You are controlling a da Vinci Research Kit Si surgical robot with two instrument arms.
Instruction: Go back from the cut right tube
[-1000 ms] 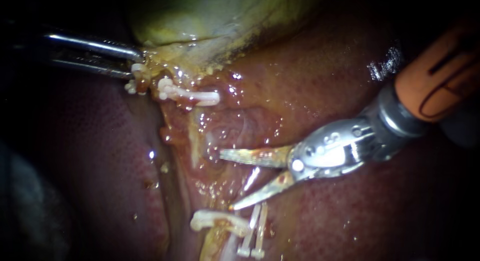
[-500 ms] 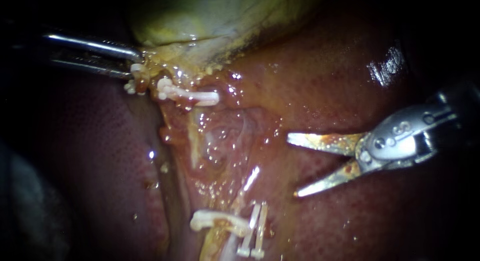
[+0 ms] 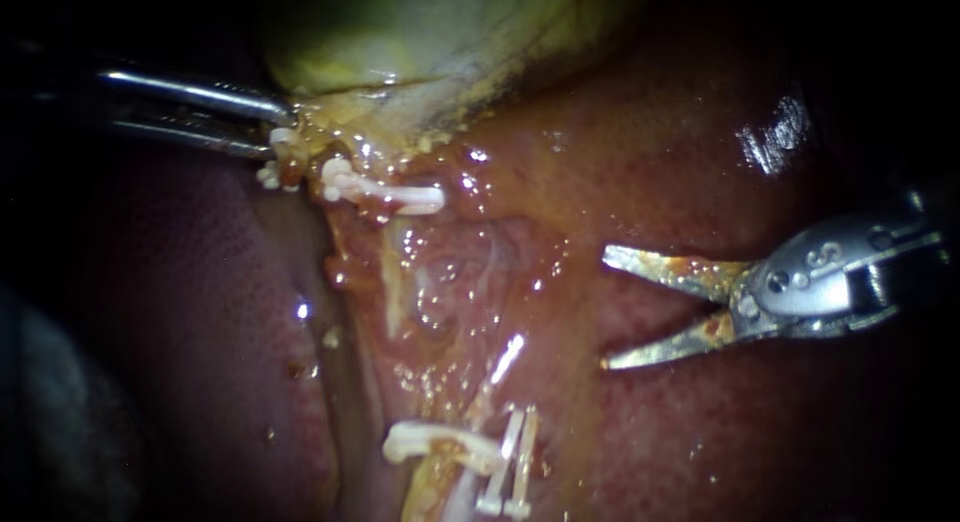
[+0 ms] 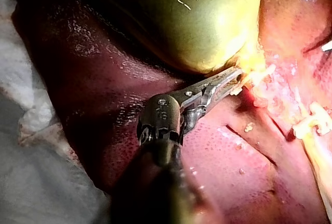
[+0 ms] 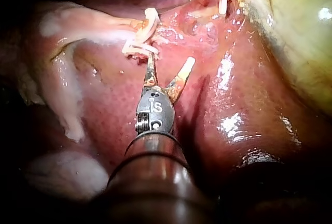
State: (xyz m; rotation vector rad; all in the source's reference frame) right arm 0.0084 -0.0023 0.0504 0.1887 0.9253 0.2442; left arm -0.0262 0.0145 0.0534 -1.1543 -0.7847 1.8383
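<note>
Jaws apart, right instrument [image 3: 606, 308] hangs over bare liver [image 3: 700, 162] clear of clips [image 3: 385, 192]; left instrument [image 3: 275, 130] clamps gallbladder [image 3: 420, 32] edge

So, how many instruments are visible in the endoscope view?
2. The left instrument is at the lower edge of the gallbladder, beside a clip. The right instrument is over the liver, apart from the clips. None seems hidden.

Wet liver [image 3: 650, 162] under a close, hard light, dark all round.
The light falls brightest mid-scene, throwing a white glare [image 3: 770, 132] on the liver and small glints across its wet red face. Toward the endoscope view's edges everything sinks into black. In the left wrist view a white cloth [image 4: 31, 182] lies crumpled beside the liver's dark edge.
</note>
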